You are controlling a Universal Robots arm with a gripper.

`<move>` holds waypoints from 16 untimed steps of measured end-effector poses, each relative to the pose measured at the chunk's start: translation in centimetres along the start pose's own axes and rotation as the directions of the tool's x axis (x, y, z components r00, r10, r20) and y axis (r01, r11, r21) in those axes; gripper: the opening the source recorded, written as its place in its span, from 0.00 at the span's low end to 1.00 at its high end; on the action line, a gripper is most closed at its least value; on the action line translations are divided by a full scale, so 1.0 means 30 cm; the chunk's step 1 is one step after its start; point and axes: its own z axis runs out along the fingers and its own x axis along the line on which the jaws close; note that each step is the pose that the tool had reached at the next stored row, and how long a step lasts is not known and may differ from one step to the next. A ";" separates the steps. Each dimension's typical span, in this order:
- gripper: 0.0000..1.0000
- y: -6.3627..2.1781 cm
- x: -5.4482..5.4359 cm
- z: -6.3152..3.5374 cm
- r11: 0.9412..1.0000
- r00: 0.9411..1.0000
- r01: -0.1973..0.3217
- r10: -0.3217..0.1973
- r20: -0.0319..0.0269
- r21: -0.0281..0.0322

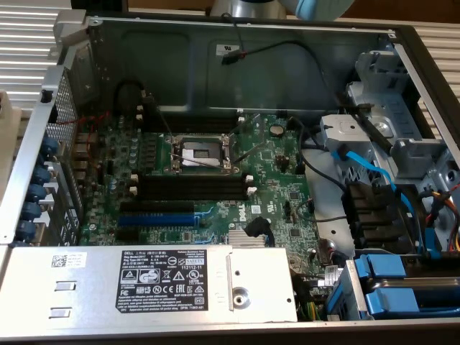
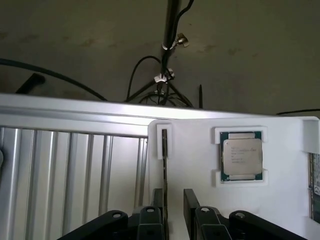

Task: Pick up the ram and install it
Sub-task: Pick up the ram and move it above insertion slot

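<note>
The ram (image 2: 164, 150) stands on edge in a narrow groove of a white holder (image 2: 192, 160) and appears as a thin dark strip. My gripper (image 2: 174, 194) hovers over the near end of it, open, with one finger (image 2: 158, 200) close beside the strip and the other finger (image 2: 191, 200) well clear of it. Nothing is gripped. In the exterior view the open computer case shows the motherboard's black memory slots (image 1: 192, 188) with white end clips, bare, just below the processor socket (image 1: 200, 154).
A processor chip (image 2: 242, 156) sits in a pocket of the white holder beside the ram. A ribbed metal surface (image 2: 70, 170) lies beside the holder. Inside the case are a blue expansion slot (image 1: 157, 215), a power supply (image 1: 144, 284), loose cables (image 1: 323, 180) and drive bays (image 1: 402, 215).
</note>
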 end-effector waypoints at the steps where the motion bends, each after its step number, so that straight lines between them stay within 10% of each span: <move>1: 0.31 0.000 0.000 0.005 1.000 1.000 0.000 0.000 0.000 0.000; 16: 0.31 0.000 0.001 0.065 1.000 1.000 0.000 0.000 0.003 0.000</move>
